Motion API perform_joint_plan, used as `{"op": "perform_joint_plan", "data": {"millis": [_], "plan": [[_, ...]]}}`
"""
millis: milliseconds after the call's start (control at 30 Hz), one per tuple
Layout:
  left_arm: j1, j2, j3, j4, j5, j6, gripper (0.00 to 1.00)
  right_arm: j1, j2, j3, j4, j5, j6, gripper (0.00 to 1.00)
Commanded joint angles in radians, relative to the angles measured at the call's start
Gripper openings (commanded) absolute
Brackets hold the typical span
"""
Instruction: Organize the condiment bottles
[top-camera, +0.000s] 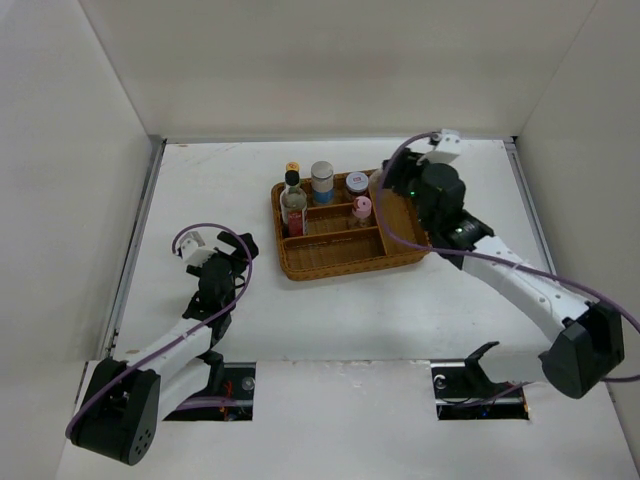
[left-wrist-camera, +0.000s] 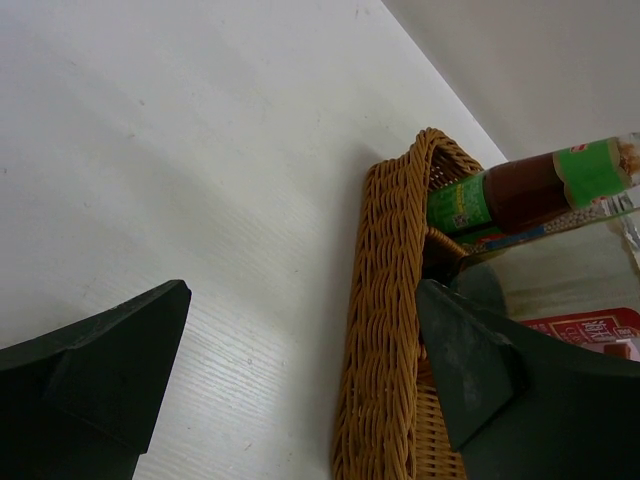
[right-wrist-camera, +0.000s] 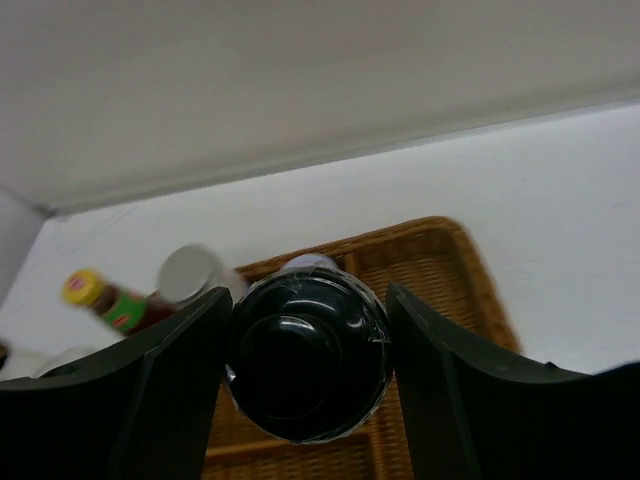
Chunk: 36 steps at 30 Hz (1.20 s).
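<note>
My right gripper (right-wrist-camera: 308, 292) is shut on the black cap of a dark bottle (right-wrist-camera: 308, 365), both fingers pressed against its sides, over the right end of the wicker tray (right-wrist-camera: 440, 260). In the top view the right gripper (top-camera: 388, 192) hangs at the tray's right compartment, and its arm hides the held bottle. In the tray (top-camera: 345, 262) stand a red sauce bottle (top-camera: 292, 172), a tall clear bottle (top-camera: 293, 202), a blue-label jar (top-camera: 322, 180), a black-capped shaker (top-camera: 357, 186) and a pink-lidded shaker (top-camera: 362, 208). My left gripper (top-camera: 244, 262) stands open, holding nothing, above the table left of the tray.
The left wrist view shows the tray's woven rim (left-wrist-camera: 385, 300) just inside the right finger, with the red sauce bottle (left-wrist-camera: 530, 185) beyond it. White walls enclose the table on the left, back and right. Bare tabletop (top-camera: 330, 320) lies between the tray and the arm bases.
</note>
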Motion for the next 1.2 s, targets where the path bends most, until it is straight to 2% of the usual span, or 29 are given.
{"op": "perform_joint_plan", "data": {"millis": [0,200,400,767,833,1000,1167], "plan": [[-0.001,-0.024,-0.005,0.024,-0.023,-0.001,1.00,0.102,0.060,0.087,0.092,-0.042,-0.009,0.53],[0.005,-0.043,-0.010,0.020,-0.024,-0.003,1.00,0.196,0.260,0.187,0.122,-0.087,-0.012,0.53],[0.008,-0.030,-0.007,0.019,-0.023,-0.001,1.00,0.233,0.413,0.242,0.149,-0.096,-0.024,0.53],[0.016,0.050,0.041,-0.030,-0.023,-0.003,1.00,0.291,0.593,0.250,0.167,0.005,-0.116,0.55],[0.019,0.059,0.059,-0.059,-0.018,-0.004,1.00,0.292,0.607,0.237,0.168,0.007,-0.115,0.60],[0.016,0.076,0.078,-0.087,-0.035,-0.003,1.00,0.292,0.567,0.199,0.162,0.005,-0.085,0.84],[0.014,0.052,0.082,-0.110,-0.049,-0.003,1.00,0.292,0.420,0.145,0.159,-0.004,-0.087,0.96]]}}
